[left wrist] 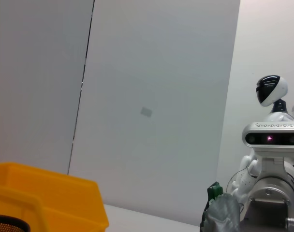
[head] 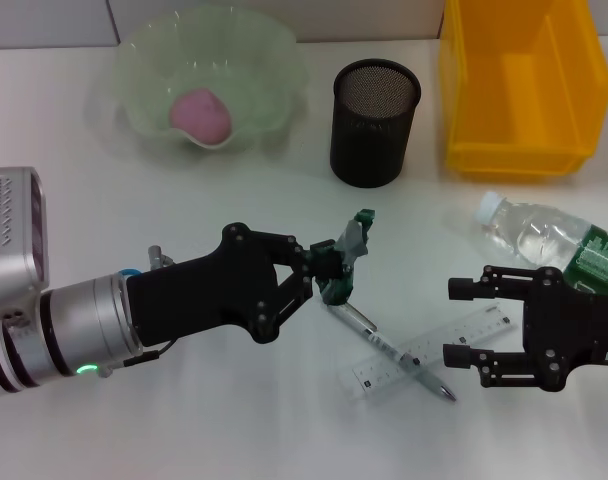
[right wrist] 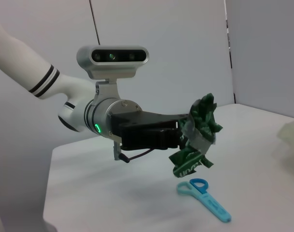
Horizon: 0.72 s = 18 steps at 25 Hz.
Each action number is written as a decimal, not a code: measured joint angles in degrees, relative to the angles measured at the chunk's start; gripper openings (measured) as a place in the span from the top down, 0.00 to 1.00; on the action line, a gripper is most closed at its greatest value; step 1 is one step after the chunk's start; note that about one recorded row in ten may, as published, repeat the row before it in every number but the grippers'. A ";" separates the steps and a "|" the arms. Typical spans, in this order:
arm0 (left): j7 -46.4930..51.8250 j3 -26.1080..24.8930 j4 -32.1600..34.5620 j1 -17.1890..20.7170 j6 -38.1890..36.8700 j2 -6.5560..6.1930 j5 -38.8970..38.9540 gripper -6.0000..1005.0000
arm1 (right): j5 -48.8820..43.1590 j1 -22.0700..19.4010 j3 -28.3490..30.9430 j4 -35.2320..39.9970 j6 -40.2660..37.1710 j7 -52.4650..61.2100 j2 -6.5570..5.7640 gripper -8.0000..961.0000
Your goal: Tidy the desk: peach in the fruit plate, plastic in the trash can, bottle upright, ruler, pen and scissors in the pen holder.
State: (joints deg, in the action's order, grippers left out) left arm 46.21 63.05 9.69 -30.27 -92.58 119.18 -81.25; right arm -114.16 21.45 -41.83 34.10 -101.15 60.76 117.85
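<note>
Plastic [head: 346,258], a crumpled green-and-silver wrapper, is pinched between the fingers of the left gripper [head: 329,265] and held up off the white table [head: 184,420] near its middle. The right wrist view shows the same wrapper [right wrist: 198,137] hanging clear of the surface, with the left gripper [right wrist: 183,137] clamped on it.

Nearest the front edge, on the right side, the right gripper [head: 462,322] hovers low with its two fingers spread wide and nothing between them. Just beside its fingertips lies a clear ruler [head: 434,350], and a pen [head: 389,347] lies crossed over it, its tip pointing toward the front edge. Blue scissors [right wrist: 203,198] lie flat on the table in the right wrist view, below the held wrapper; the head view does not show them.

Behind the right gripper, near the right edge, a clear bottle [head: 544,235] with a white cap and a green label lies on its side.

Farther back, a black mesh pen holder [head: 374,122] stands upright about mid-table. At the back right corner sits a yellow bin [head: 519,85], open at the top. Toward the back left, a pale green wavy-rimmed fruit plate [head: 274,60] holds a pink peach [head: 201,115].
</note>
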 joint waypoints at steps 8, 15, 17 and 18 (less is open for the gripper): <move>-0.71 -0.39 -2.25 -0.77 0.86 0.00 1.60 0.97 | 0.00 0.11 0.00 0.00 0.07 -0.03 0.50 0.23; -4.57 -0.39 -7.80 -2.89 2.99 -0.01 6.76 0.97 | 0.28 1.42 0.01 -2.58 1.77 -0.43 1.16 0.23; -6.18 -0.49 -9.48 -3.68 3.26 0.01 7.95 0.97 | 0.75 2.33 0.08 -4.72 2.48 -1.40 1.16 0.23; -6.18 -0.49 -9.48 -3.68 3.26 0.01 7.95 0.97 | 0.75 2.33 0.08 -4.72 2.48 -1.40 1.16 0.23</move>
State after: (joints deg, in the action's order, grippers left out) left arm 40.03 62.56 0.21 -33.95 -89.32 119.19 -73.30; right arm -113.41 23.77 -41.76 29.37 -98.68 59.36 119.00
